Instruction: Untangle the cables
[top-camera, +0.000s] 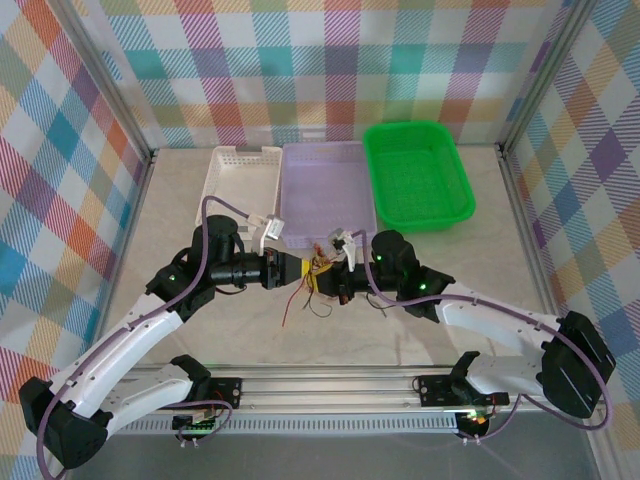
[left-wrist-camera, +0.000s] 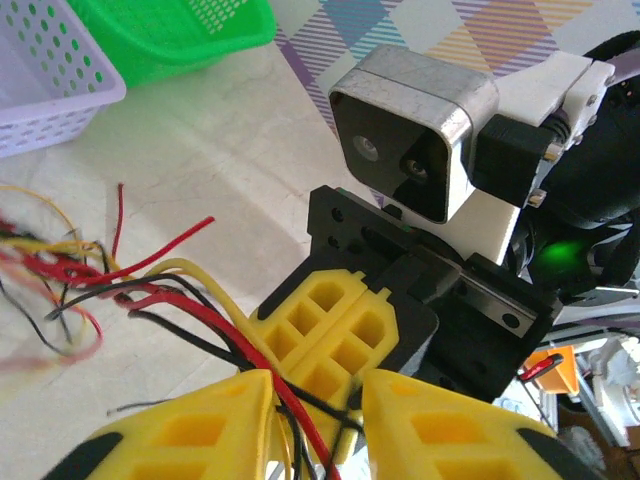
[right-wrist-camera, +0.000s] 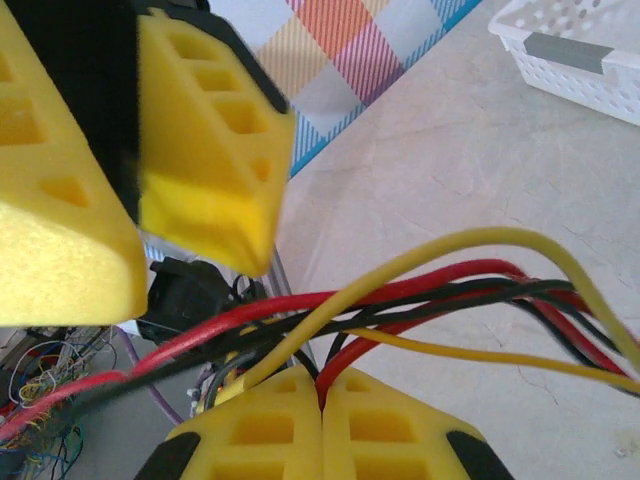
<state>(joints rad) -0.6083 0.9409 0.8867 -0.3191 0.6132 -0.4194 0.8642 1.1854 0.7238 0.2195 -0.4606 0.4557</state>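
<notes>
- Pale stone-look table (top-camera: 450, 335), with the cables (top-camera: 318, 280) bunched just in front of the lavender tray (top-camera: 330, 190).
- Right gripper (right-wrist-camera: 320, 388) is clenched on the bundle. Left gripper (left-wrist-camera: 318, 390) stands parted, with strands running through its gap.
- I'd say pinch one colour, then draw apart slowly.

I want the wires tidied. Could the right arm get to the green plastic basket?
Probably yes: nothing stands between the right hand and the green plastic basket, though it grips the thin red, yellow and black cables.

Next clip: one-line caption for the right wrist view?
Right claw shut on the tangled red, yellow and black cables, left claw close alongside.
</notes>
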